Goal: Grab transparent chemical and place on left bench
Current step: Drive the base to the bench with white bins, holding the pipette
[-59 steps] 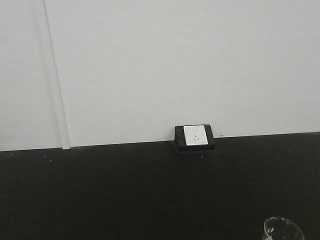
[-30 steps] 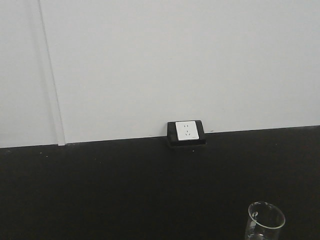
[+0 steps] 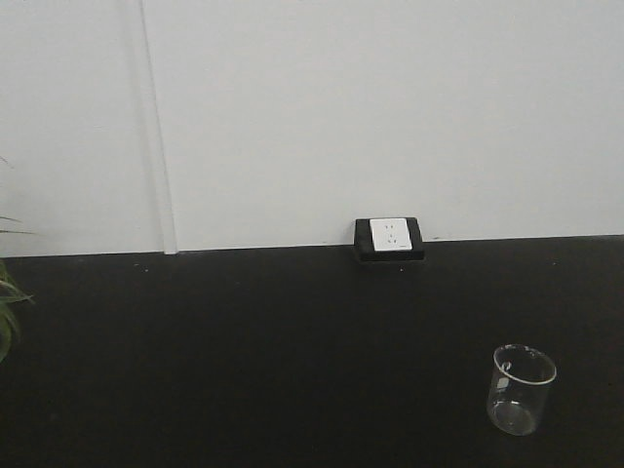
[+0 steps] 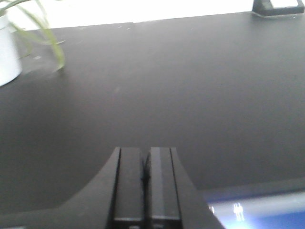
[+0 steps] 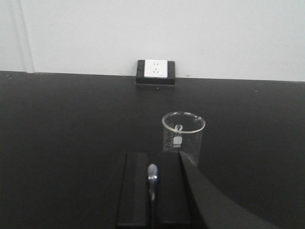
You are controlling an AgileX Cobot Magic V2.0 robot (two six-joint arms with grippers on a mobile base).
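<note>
The transparent chemical (image 5: 152, 174) is a small clear pipette; its rounded bulb end sticks up between my right gripper's (image 5: 153, 156) closed jaws. The right gripper hovers over a black worktop (image 5: 71, 124), just short of a clear glass beaker (image 5: 183, 136). My left gripper (image 4: 145, 151) is shut and empty, low over the same black surface (image 4: 181, 86). The left bench with the sink is out of view. Neither gripper shows in the front view.
The empty beaker (image 3: 522, 388) stands at the front right of the worktop (image 3: 244, 351). A white wall socket (image 3: 389, 237) in a black box sits at the back edge against the white wall. A white plant pot (image 4: 7, 52) with green leaves (image 3: 8, 302) stands at the left.
The front view has shifted: the socket and beaker sit higher in the frame, the whole beaker now shows, and plant leaves have come in at the left edge.
</note>
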